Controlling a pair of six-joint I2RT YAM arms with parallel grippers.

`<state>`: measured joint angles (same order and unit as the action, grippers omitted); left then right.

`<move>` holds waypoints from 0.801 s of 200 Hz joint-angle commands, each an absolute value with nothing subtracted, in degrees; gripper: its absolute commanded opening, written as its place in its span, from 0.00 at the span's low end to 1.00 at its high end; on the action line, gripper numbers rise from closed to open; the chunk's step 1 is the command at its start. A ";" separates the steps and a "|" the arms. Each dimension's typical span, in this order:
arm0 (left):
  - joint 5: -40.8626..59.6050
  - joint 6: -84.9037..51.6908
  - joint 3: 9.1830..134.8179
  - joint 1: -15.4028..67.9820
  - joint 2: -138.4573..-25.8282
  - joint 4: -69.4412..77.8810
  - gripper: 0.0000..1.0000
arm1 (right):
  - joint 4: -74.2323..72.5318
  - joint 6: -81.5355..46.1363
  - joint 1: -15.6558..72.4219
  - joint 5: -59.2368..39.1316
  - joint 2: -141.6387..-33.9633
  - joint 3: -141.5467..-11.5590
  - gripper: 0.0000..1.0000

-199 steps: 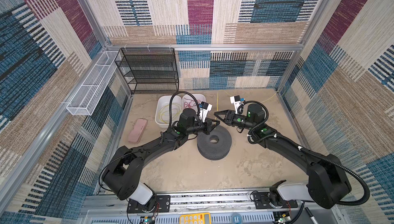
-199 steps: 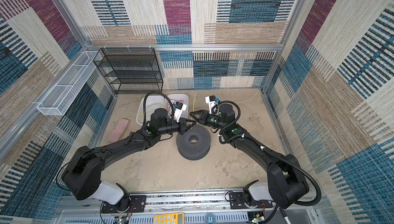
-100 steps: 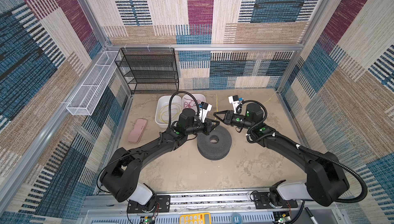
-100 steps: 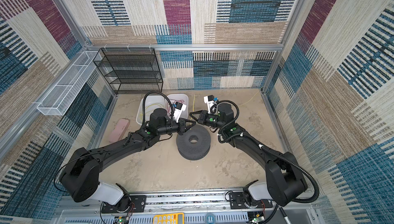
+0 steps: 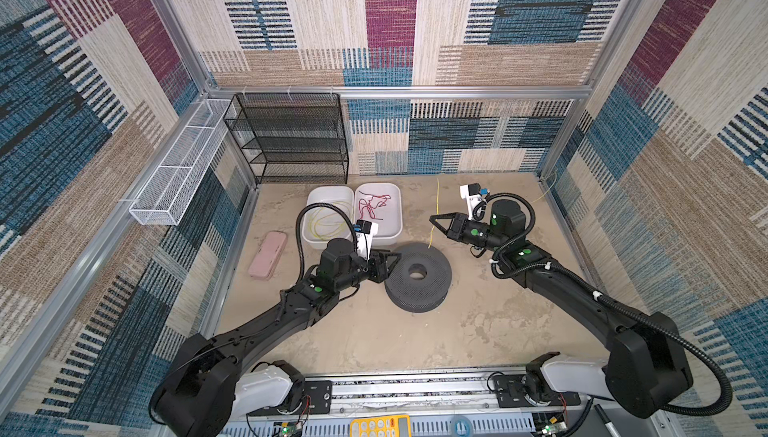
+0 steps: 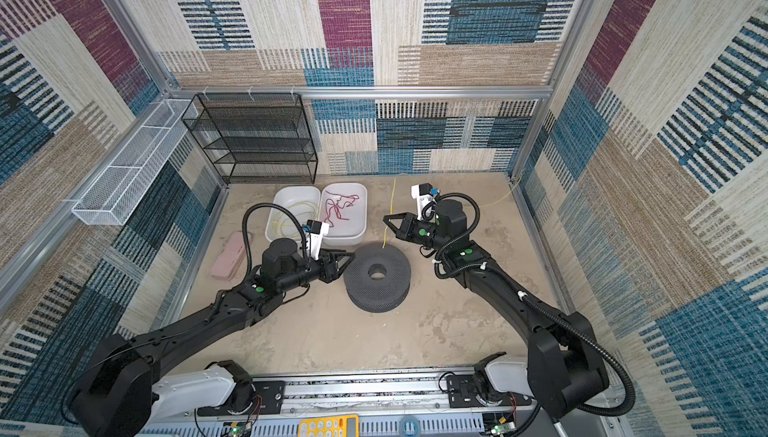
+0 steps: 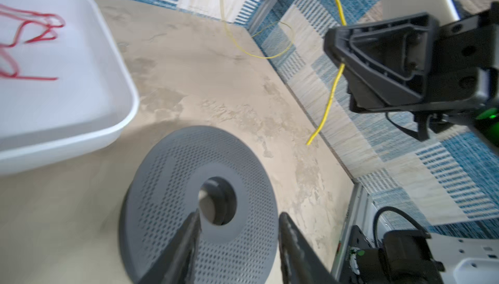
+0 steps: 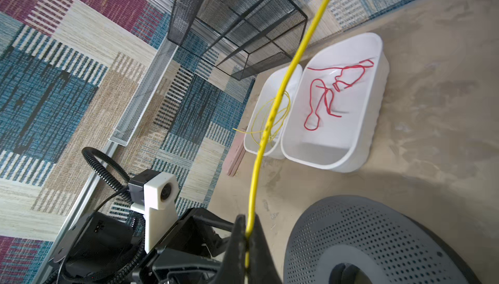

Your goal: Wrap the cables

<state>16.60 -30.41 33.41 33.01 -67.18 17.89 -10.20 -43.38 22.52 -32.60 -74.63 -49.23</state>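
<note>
- Two arms reach inward in both top views. The left gripper (image 5: pixel 392 257) hovers high by the rim of the grey spool (image 5: pixel 417 277), fingers spread. The right gripper (image 5: pixel 433 219), raised beyond the spool, pinches the yellow cable (image 5: pixel 437 200), which trails toward the back wall.
- Behind, a white tub (image 5: pixel 322 200) holds yellow loops (image 5: pixel 328 223); the second tub (image 5: pixel 390 223) holds a red cord (image 5: pixel 374 204).
- Left wrist view: the left fingers (image 7: pixel 186 242) stand apart over the perforated spool (image 7: pixel 167 188), nothing between them. The right gripper (image 7: pixel 340 62) clamps the yellow cable (image 7: pixel 333 90), whose free end dangles well above the table.
- Right wrist view: the right gripper (image 8: pixel 246 238) is pressed together on the yellow cable (image 8: pixel 259 161), string-thin and bright, curving up past the tubs.
</note>
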 commanded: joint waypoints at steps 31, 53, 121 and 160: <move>17.75 -38.38 28.01 29.74 -67.81 19.00 0.58 | -8.79 -41.70 22.34 -34.80 -75.25 -46.36 0.00; 23.32 -40.97 28.41 29.02 -74.06 24.58 0.60 | -8.62 -41.73 22.26 -34.26 -74.57 -46.83 0.00; 26.95 -43.71 30.01 28.34 -84.05 31.39 0.57 | -7.03 -40.86 22.22 -33.18 -72.33 -46.58 0.00; 32.61 -50.42 30.28 28.39 -92.80 44.82 0.39 | -9.09 -41.62 22.16 -33.78 -72.43 -45.52 0.00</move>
